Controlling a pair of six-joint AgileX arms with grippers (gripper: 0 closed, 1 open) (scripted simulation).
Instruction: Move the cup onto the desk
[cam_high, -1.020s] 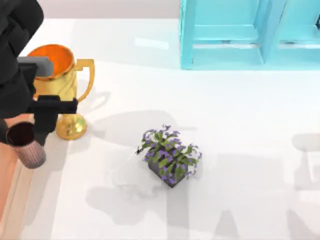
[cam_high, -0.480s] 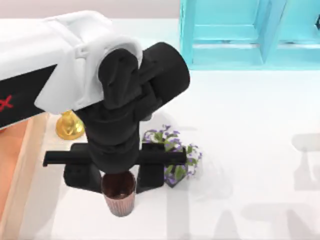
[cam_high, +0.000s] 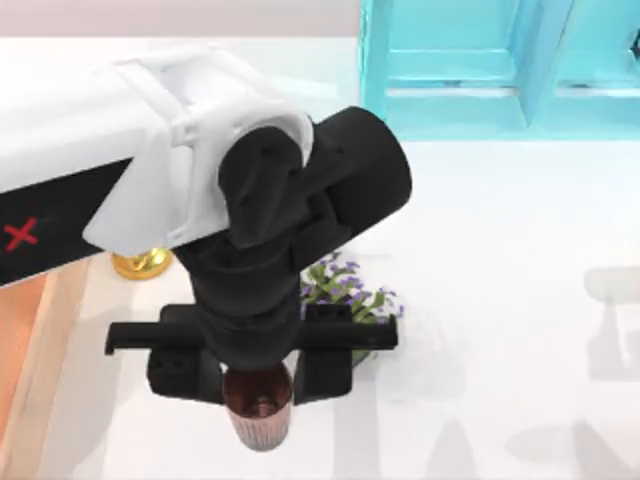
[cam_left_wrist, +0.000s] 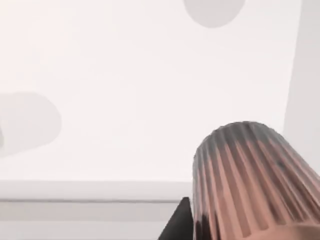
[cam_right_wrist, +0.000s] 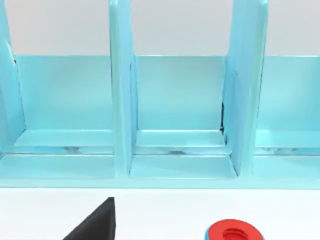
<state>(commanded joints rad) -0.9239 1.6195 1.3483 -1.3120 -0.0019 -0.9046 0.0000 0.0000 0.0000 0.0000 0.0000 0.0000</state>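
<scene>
My left gripper (cam_high: 257, 388) is shut on the cup (cam_high: 259, 418), a small brownish-red cup with ribbed sides. It holds the cup upright over the front part of the glossy white desk (cam_high: 500, 250), just in front of a potted plant. The black fingers (cam_high: 181, 374) press on both sides of the cup. In the left wrist view the ribbed cup (cam_left_wrist: 250, 180) hangs above the white desk (cam_left_wrist: 125, 100), close to its pale rim (cam_left_wrist: 90, 197). Whether the cup's base touches the desk is hidden. A black fingertip (cam_right_wrist: 97, 225) of my right gripper shows facing the shelf.
A purple-flowered potted plant (cam_high: 352, 297) stands right behind the cup. A gold trophy's base (cam_high: 140, 263) peeks out under my left arm. An orange-brown wooden surface (cam_high: 20, 330) lies at the left edge, a turquoise shelf unit (cam_high: 480, 70) at the back. A red round object (cam_right_wrist: 234, 232) lies before the shelf.
My left arm has swung from the left edge beside the trophy to the desk's front middle, carrying the cup. In the last half second it moved slightly right and nearer the front.
</scene>
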